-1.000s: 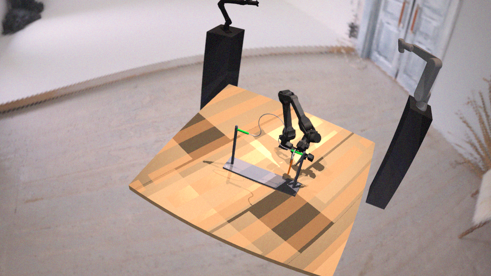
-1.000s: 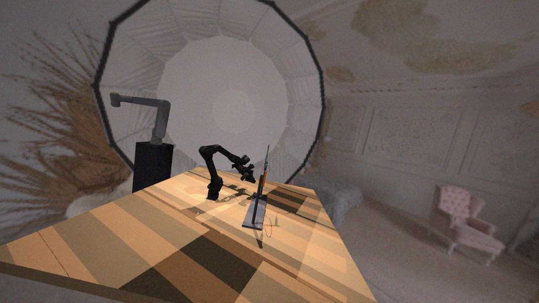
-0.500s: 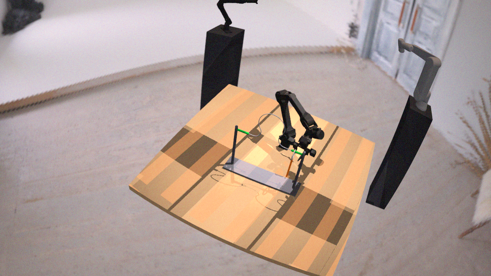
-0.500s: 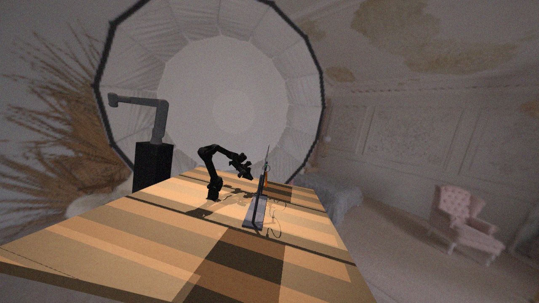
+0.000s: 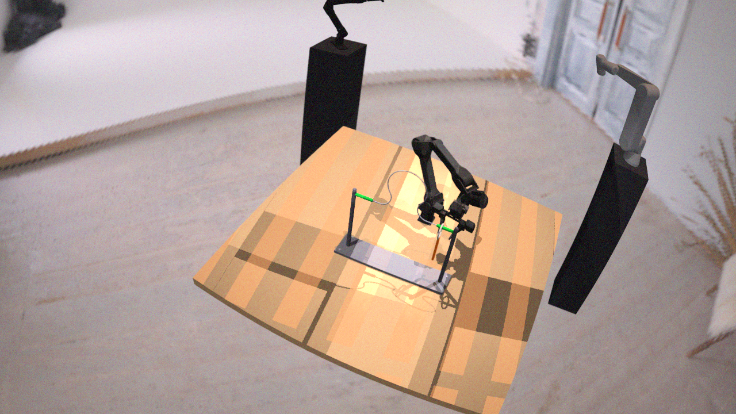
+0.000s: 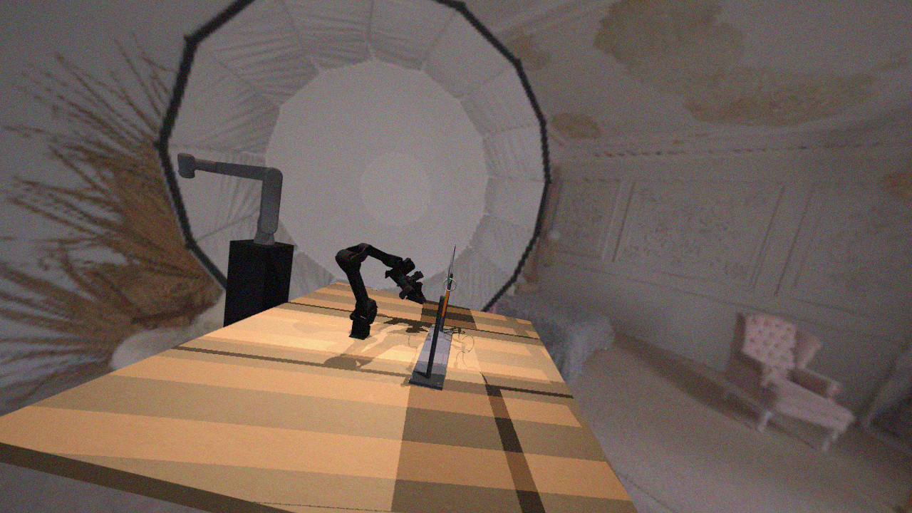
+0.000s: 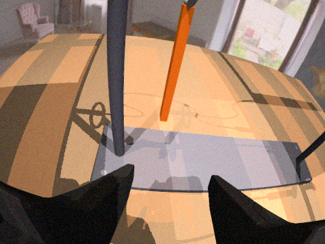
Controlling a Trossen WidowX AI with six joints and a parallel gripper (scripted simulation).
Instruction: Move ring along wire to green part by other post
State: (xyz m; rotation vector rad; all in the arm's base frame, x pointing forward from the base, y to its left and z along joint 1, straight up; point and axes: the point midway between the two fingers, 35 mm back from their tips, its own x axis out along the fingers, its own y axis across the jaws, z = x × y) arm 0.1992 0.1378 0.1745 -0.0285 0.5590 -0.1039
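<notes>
The ring (image 5: 440, 231) hangs around the green part (image 5: 449, 229) of the wire next to the right post (image 5: 447, 260) in the top view. Its orange handle (image 5: 436, 249) (image 6: 445, 302) (image 7: 175, 64) hangs down, slightly tilted in the wrist view, and stands free of the fingers. My gripper (image 6: 421, 300) (image 7: 172, 177) is open, with nothing between its fingers. In the exterior view a gap shows between its fingertips and the handle. In the wrist view the handle is beyond the fingertips. The ring itself is out of the wrist view.
The thin grey wire (image 5: 388, 184) curves up and back to the other green part (image 5: 364, 196) at the left post (image 5: 351, 221). In the wrist view the nearer post (image 7: 116, 78) stands left of the handle. Both posts rise from a grey base plate (image 5: 388, 260) (image 7: 210, 156).
</notes>
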